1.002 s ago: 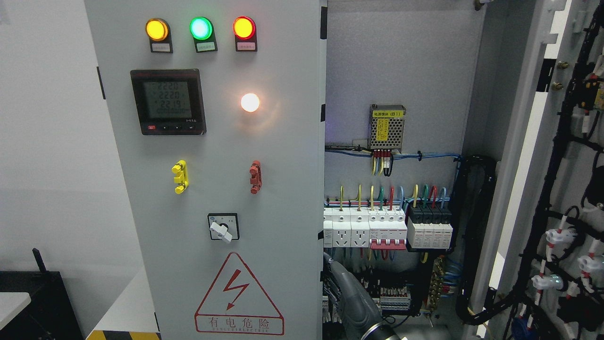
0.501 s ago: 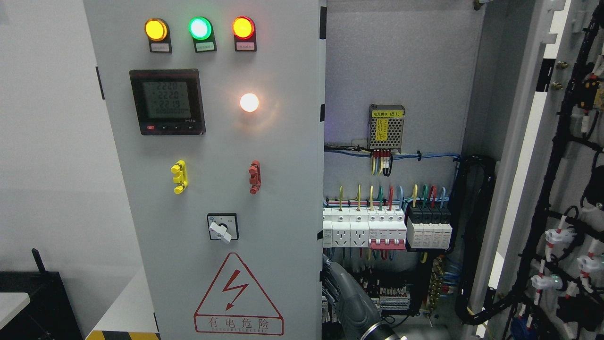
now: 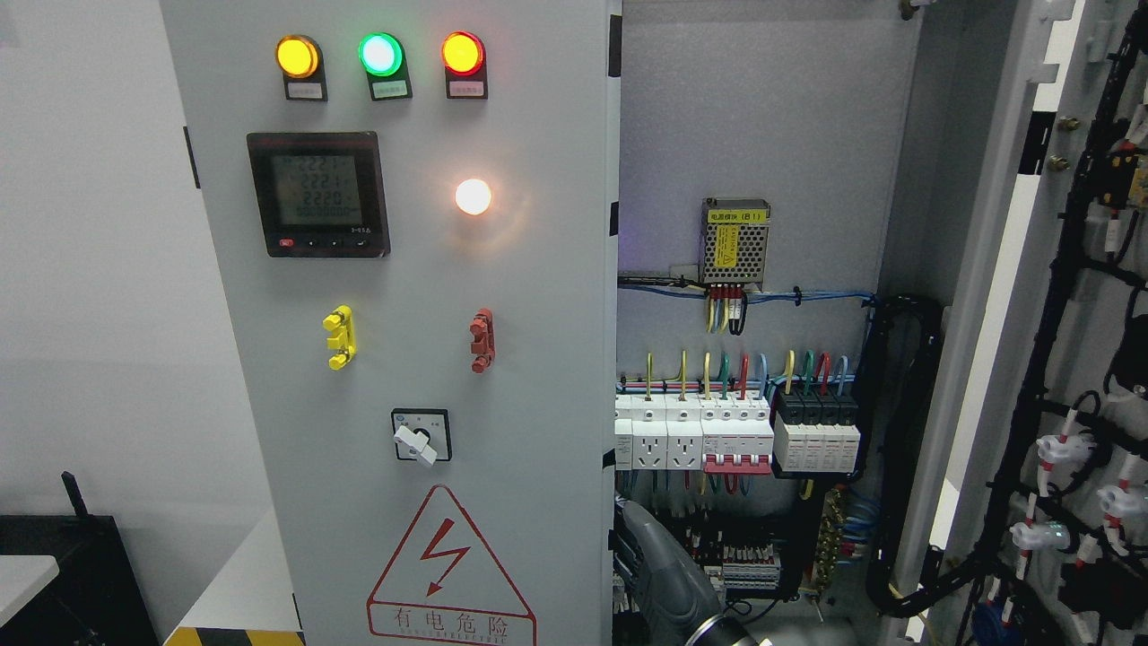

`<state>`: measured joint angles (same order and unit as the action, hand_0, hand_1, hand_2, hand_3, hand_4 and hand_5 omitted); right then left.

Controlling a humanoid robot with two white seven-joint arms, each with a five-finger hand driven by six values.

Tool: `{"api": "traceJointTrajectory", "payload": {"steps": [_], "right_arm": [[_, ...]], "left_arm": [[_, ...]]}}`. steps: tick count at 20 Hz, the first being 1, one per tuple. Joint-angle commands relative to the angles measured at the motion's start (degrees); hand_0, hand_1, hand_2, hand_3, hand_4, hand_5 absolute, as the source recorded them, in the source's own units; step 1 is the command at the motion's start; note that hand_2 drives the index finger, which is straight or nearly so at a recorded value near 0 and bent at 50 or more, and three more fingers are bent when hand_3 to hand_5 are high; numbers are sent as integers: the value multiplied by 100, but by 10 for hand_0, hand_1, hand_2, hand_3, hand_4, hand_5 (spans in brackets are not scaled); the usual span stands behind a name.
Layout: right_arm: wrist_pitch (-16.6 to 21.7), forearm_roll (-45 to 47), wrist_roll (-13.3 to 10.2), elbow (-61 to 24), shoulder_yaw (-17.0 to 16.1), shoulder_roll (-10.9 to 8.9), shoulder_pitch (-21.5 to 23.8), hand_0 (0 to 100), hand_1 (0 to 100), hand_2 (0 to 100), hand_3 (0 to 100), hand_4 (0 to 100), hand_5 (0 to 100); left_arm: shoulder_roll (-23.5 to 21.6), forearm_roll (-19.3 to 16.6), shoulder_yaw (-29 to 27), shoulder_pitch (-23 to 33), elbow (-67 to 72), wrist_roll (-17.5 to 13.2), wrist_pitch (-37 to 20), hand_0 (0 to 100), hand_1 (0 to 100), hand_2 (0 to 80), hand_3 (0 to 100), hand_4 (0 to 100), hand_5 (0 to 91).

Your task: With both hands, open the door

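Hand (image 3: 668, 579) sits slightly lower than 1 second ago beside left door (image 3: 404, 296); fingers hidden, grip unknowable; right door (image 3: 1058, 359) already open; left door barely moved.

Matt grey painted metal on the left door (image 3: 538, 359), smooth throughout. Glossy plastic on the indicator lamps (image 3: 380, 54) and meter face (image 3: 318, 193). Perforated bare metal on the power supply casing (image 3: 735, 242).

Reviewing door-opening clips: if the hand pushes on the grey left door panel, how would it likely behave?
The grey left door looks like stiff sheet metal, so it would probably swing rather than flex. The meter and lamps mounted on it likely add weight. Its smooth painted face may be slippery.
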<state>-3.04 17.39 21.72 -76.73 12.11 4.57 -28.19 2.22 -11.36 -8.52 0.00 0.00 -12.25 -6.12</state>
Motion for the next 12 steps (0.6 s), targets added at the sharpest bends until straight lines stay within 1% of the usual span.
{"api": "traceJointTrajectory", "payload": {"steps": [1,5,9,12], "right_arm": [[6,54,-28,10,-24,0,-2,382,0,0,0,0,0],[6,291,-19,-35,-24,-9,24,383,0,0,0,0,0],[6,440,147,-61,-6,-53,42,383,0,0,0,0,0],[6,590,200,-70,11,-53,51,382,0,0,0,0,0]], "left_arm": [[-2,3,0,132,53,4,-3,0,0,0,0,0,0],[7,3,0,132,53,4,-3,0,0,0,0,0,0],[-2,3,0,132,53,4,-3,0,0,0,0,0,0],[-2,3,0,132,53,4,-3,0,0,0,0,0,0]]}}
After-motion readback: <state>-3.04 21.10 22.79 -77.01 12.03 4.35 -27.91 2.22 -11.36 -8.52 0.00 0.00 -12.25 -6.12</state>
